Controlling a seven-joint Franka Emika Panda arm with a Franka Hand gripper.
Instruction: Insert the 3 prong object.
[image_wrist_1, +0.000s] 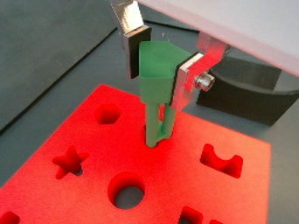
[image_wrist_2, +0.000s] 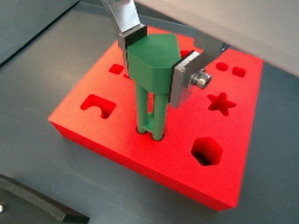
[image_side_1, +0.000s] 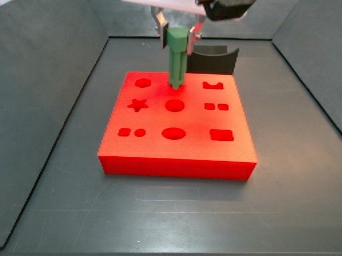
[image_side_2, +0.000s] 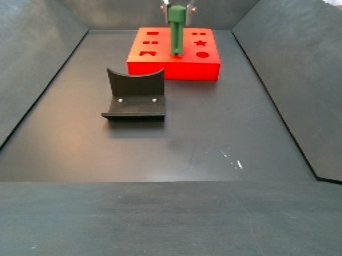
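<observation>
The 3 prong object is a green stick with a thick head and narrow bars. It stands upright in the gripper, whose silver fingers are shut on its head from both sides. Its lower tips meet the top of the flat red block, at a small hole near the middle of the block's edge on the dark fixture's side; how deep they sit is hidden. Another wrist view shows the same grip on the stick over the red block. In both side views the stick rises from the block under the gripper.
The red block has several shaped holes: star, round, hexagon. The dark fixture stands on the grey floor beside the block, also in a side view and a wrist view. Sloped bin walls surround the floor.
</observation>
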